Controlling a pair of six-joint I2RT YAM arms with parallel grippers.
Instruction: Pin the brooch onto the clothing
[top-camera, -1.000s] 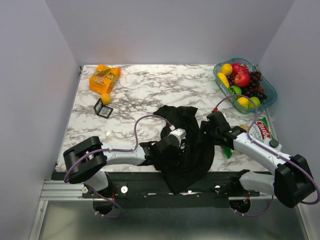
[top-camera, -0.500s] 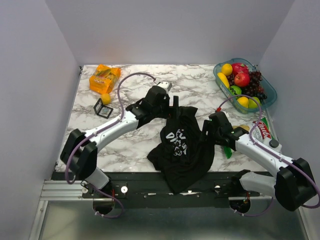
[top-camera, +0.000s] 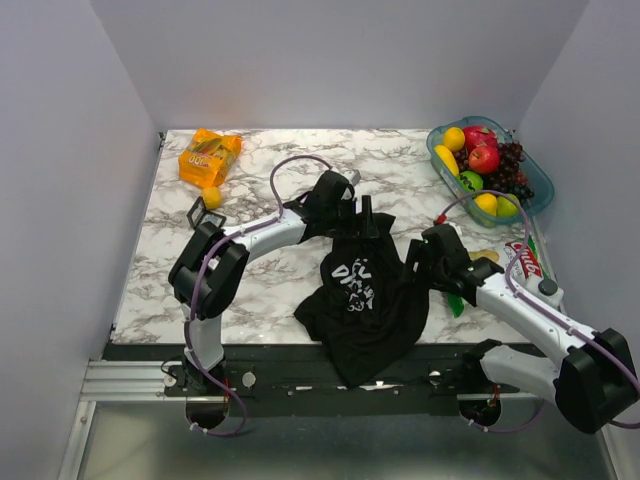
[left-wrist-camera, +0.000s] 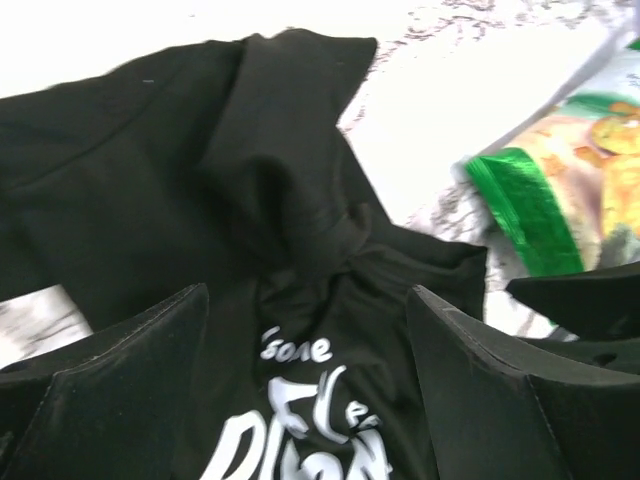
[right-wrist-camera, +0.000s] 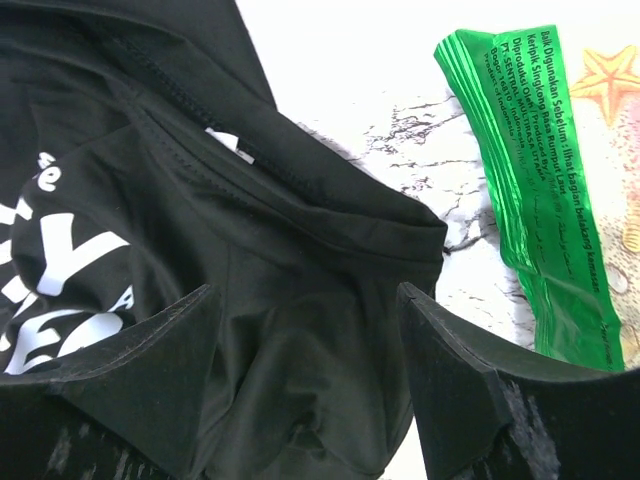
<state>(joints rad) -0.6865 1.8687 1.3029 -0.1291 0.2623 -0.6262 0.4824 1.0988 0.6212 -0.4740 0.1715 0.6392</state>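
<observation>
The clothing, a black T-shirt (top-camera: 375, 300) with white chest print (top-camera: 352, 284), lies crumpled at the table's front middle, its hem hanging over the edge. My left gripper (top-camera: 358, 220) hovers over the shirt's far edge; in the left wrist view it (left-wrist-camera: 310, 385) is open, its fingers (left-wrist-camera: 120, 385) wide apart with the lettering (left-wrist-camera: 300, 430) showing between them. My right gripper (top-camera: 414, 264) is at the shirt's right side, open over plain black fabric (right-wrist-camera: 300, 330), fingers (right-wrist-camera: 470, 400) straddling a fold. The brooch is out of view.
A green-edged snack bag (top-camera: 522, 262) lies right of the shirt, close to the right arm. A fruit basket (top-camera: 534, 200) stands at the back right. An orange packet (top-camera: 208, 155), a small orange ball (top-camera: 211, 197) and an open black hinged case (top-camera: 203, 215) are at the back left.
My left arm swung from the shirt's near-left side up to its far edge, then drew in toward it. The white print, covered before, now shows. The right arm barely moved.
</observation>
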